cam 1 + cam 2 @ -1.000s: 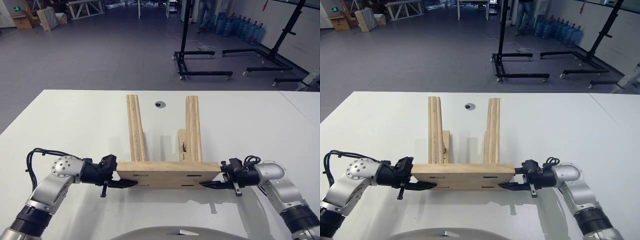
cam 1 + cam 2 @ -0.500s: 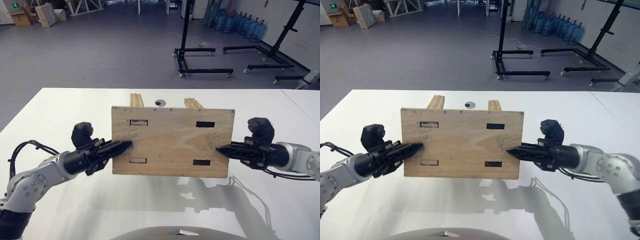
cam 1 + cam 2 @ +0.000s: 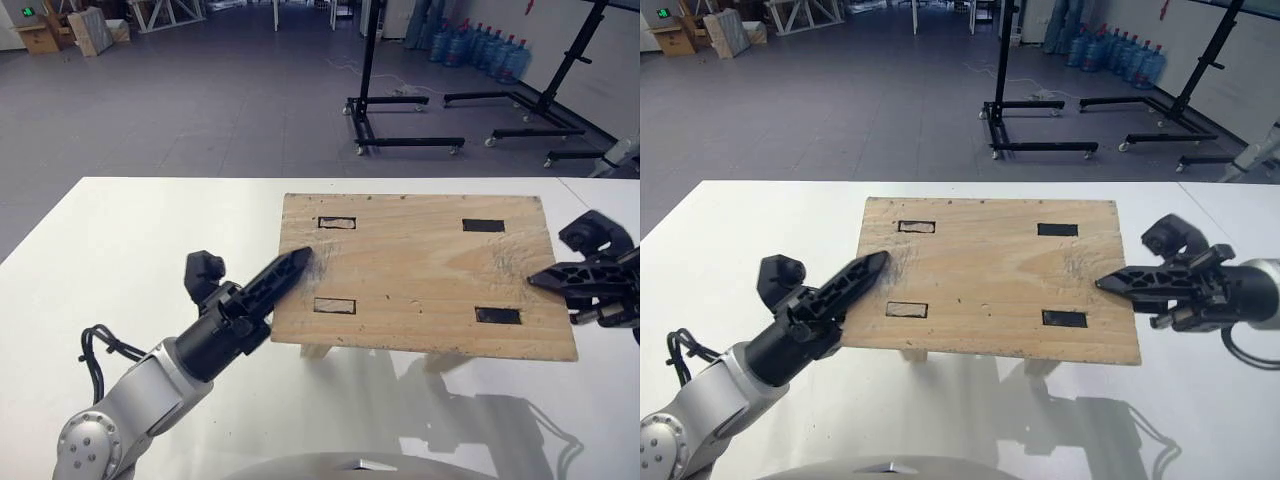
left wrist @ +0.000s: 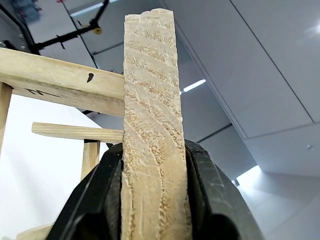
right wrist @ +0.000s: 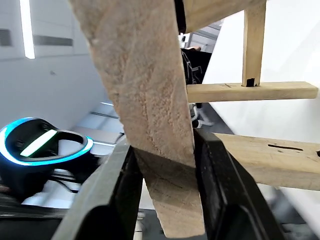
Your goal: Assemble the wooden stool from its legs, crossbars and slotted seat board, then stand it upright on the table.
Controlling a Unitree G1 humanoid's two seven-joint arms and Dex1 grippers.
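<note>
Stool (image 3: 420,275) was seat-up over the table (image 3: 120,250), held by the two short edges of its seat (image 3: 990,270). The left gripper (image 3: 298,260) was clamped on the left edge and the right gripper (image 3: 537,280) on the right edge. In the wrist views each had the board's thickness pinched between its jaws. Two legs (image 3: 318,350) showed under the near edge; whether they touched the table could not be told. Crossbars (image 4: 65,85) ran beneath the seat.

Judged from its build, the stool would be rigid and fairly light. Its rough, unfinished wood should give the jaws good friction. The joints looked merely slotted, though, so a twist or a drop might work the legs loose. Opposite seat edges, kept level, seemed the soundest hold.

The table was white, smooth and glossy, so the feet could skid on it. Beyond lay a grey floor (image 3: 200,90), black wheeled stands (image 3: 405,100) and water bottles (image 3: 480,50).
</note>
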